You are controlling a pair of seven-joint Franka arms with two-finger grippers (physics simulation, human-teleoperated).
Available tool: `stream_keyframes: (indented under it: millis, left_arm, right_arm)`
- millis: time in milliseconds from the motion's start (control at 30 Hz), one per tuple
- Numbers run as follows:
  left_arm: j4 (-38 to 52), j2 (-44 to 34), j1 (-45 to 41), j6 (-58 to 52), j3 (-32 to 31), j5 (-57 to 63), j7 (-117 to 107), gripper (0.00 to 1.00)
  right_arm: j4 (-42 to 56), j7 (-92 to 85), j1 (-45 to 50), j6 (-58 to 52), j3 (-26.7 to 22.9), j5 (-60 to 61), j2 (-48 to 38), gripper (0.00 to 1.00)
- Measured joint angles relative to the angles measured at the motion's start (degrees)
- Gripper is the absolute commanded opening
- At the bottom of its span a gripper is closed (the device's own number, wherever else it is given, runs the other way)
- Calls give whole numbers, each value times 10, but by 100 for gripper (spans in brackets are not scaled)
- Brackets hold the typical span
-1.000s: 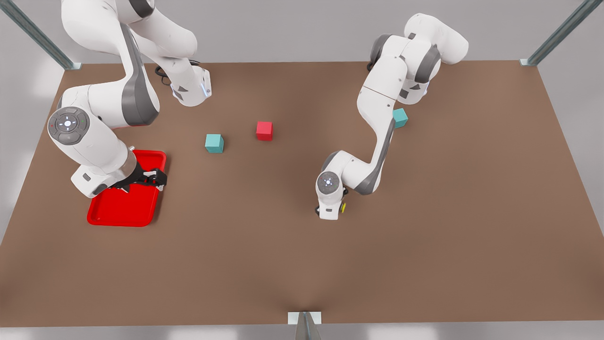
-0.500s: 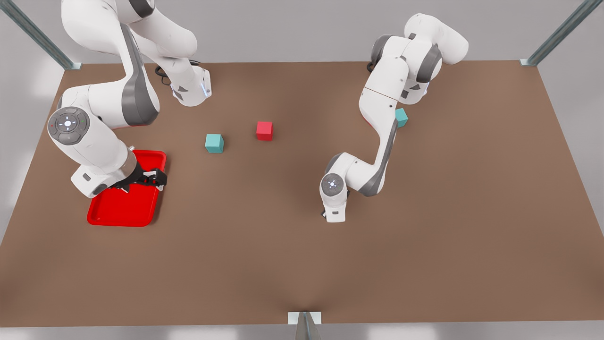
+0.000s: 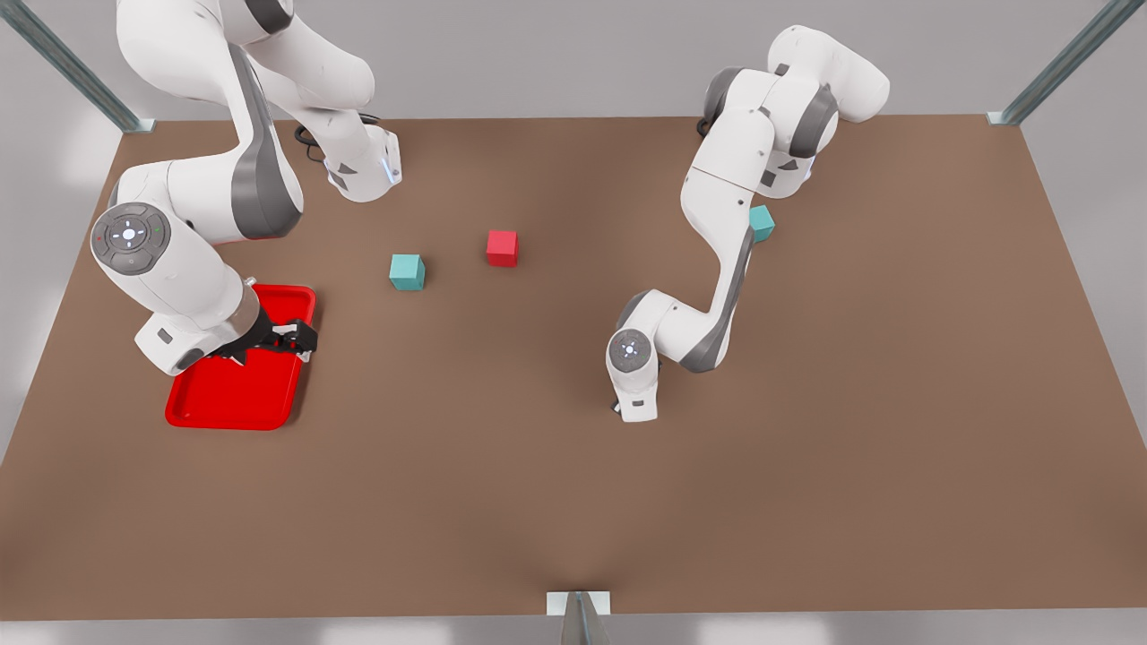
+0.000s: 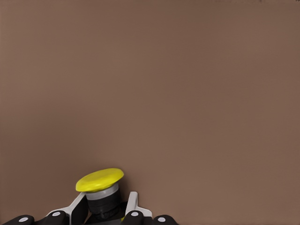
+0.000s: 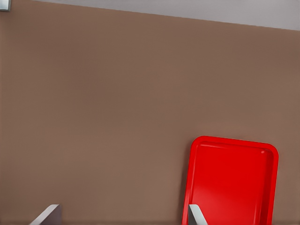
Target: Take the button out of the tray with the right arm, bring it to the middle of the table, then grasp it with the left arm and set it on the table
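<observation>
The left pincer [image 4: 105, 216] grips the button [image 4: 100, 187] by its black body, low over the bare middle of the worktop [image 3: 806, 403]. The right pincer [image 3: 288, 339] hangs with fingers [image 5: 196, 214] wide apart over the red tray [image 3: 233, 408], waiting

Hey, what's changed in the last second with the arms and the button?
The left end effector, shut on the button, turned at the wrist and shifted slightly toward the front view's right, so the button's yellow cap dropped out of the front view. The right end effector stayed open over the tray; the cubes did not move.
</observation>
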Motion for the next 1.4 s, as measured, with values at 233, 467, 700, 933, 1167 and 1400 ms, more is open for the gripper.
stream_keyframes:
  millis: [233, 467, 700, 933, 1167, 1400]
  left_arm:
    - [0, 3, 0, 2, 0, 0, -8, 53]
    - [1, 4, -1, 2, 0, 1, -12, 51]
    - [1, 3, -5, -3, 3, 40, -16, 50]
    - [2, 0, -76, -30, 101, 96, -26, 50]
    - [2, 15, -112, -105, 130, 291, -121, 50]
    - [0, 63, -116, -179, 126, 445, -254, 50]
  right_arm:
    - [0, 0, 0, 0, 0, 0, 0, 100]
    - [0, 0, 0, 0, 0, 0, 0, 100]
    - [0, 0, 0, 0, 0, 0, 0, 100]
    - [0, 0, 0, 0, 0, 0, 0, 100]
    - [0, 0, 0, 0, 0, 0, 0, 100]
    - [0, 0, 0, 0, 0, 0, 0, 100]
